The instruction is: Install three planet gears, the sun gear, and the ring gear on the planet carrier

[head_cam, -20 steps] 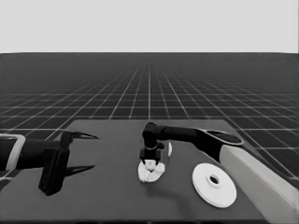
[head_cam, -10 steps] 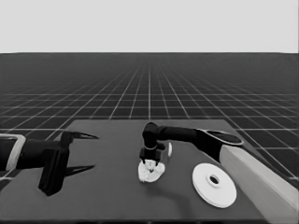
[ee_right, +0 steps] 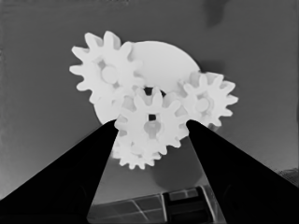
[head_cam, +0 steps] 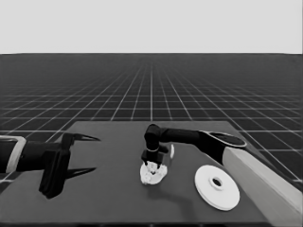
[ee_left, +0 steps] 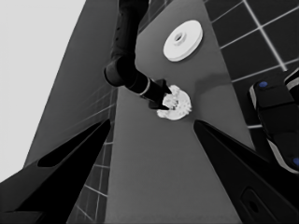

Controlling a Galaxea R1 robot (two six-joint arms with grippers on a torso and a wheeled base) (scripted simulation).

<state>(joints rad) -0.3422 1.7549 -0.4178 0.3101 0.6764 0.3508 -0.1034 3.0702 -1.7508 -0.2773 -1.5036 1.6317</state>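
Head view: right gripper (head_cam: 151, 163) down on smaller round part (head_cam: 153, 175) mid-table; larger round part (head_cam: 217, 187) well apart; left gripper (head_cam: 84, 153) parked at left end, spread open. Right wrist view: fingers clamped on centre gear (ee_right: 151, 123), three gears seated around it.

The table (head_cam: 109, 198) is dark grey and plain, and the floor (head_cam: 151, 90) around it is dark with a pattern of pale grid lines. At 5 o'clock on the table the larger round part (head_cam: 217, 187) is white with a dark central hole. At the centre the smaller round part (ee_right: 161, 63) is white, and the toothed gears (ee_right: 150, 125) on it are white too. The right gripper (head_cam: 150, 163) is black, its arm (head_cam: 258, 182) pale grey farther back. At 9 o'clock the left gripper (head_cam: 83, 153) is black also. Dark machinery (ee_left: 275, 116) carries small blue lights
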